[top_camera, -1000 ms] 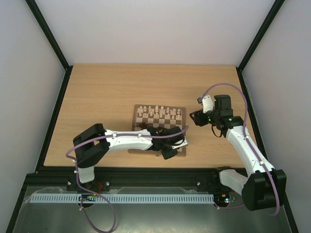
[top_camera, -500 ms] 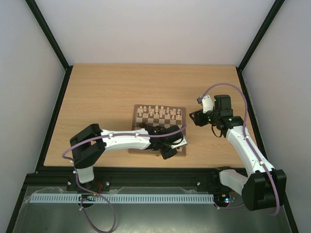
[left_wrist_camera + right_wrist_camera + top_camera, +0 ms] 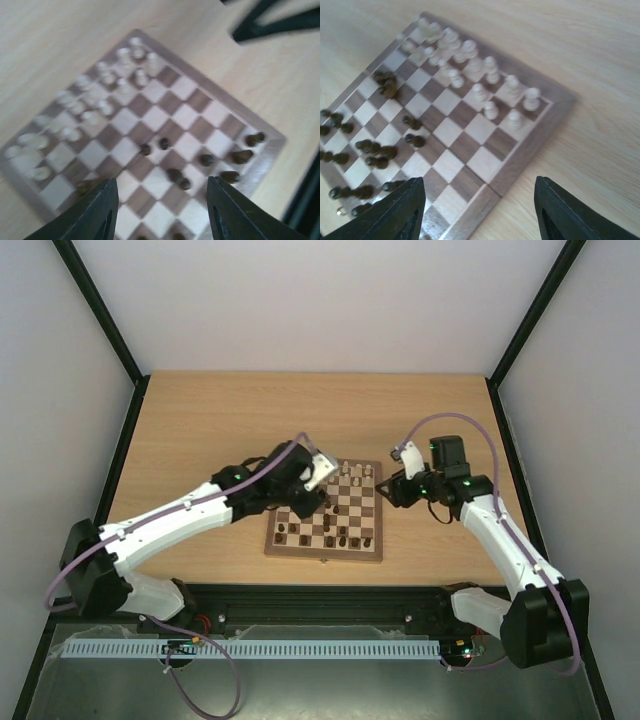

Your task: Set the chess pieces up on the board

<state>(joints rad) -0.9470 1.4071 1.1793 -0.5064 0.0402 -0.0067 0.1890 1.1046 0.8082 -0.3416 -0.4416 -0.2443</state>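
The board (image 3: 372, 552) lies at the table's near middle. Cream pieces (image 3: 352, 473) stand in its two far rows; dark pieces (image 3: 333, 535) are scattered over its near rows. My left gripper (image 3: 305, 502) hangs over the board's far-left part. In the left wrist view it (image 3: 162, 215) is open and empty above dark pieces (image 3: 175, 176), with cream pieces (image 3: 102, 95) beyond. My right gripper (image 3: 388, 490) is at the board's right edge. In the right wrist view it (image 3: 480, 215) is open and empty over the board's border (image 3: 532, 134), with cream pieces (image 3: 480, 75) and dark pieces (image 3: 375, 150) ahead.
The board sits on a light wooden table (image 3: 200, 430) with black frame posts (image 3: 100, 320) at the sides and pale walls around. A black rail (image 3: 300, 592) runs along the near edge. Purple cables (image 3: 470, 425) loop off both arms.
My left arm has swung from over the board's near edge up and left to its far-left part. My right gripper has moved slightly left toward the board's right edge.
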